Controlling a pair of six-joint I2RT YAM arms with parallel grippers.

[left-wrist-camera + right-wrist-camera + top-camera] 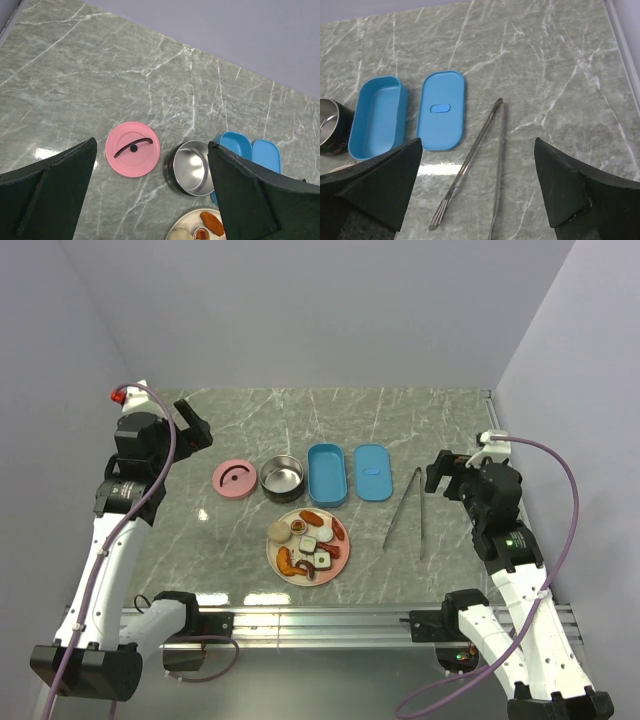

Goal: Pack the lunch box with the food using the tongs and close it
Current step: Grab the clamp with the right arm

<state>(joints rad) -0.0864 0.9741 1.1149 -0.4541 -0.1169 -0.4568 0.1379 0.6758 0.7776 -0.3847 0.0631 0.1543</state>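
Note:
The blue lunch box [327, 475] lies open at mid-table, its flat blue lid [373, 472] just to its right. The silver tongs [410, 510] lie in a narrow V right of the lid. The food [310, 540] is piled on a pink plate [345, 558] in front of the box. My left gripper [196, 425] hovers open at the far left, above the table. My right gripper [445, 475] hovers open right of the tongs. In the right wrist view the tongs [470, 165] lie between and below my open gripper [477, 142], beside the lid [441, 110] and box [377, 117].
A steel bowl [283, 479] stands left of the lunch box, and a round pink lid [235, 480] lies left of that. The left wrist view shows the pink lid [132, 149], the bowl [192, 167] and the plate's rim [182, 222]. Walls close in the table.

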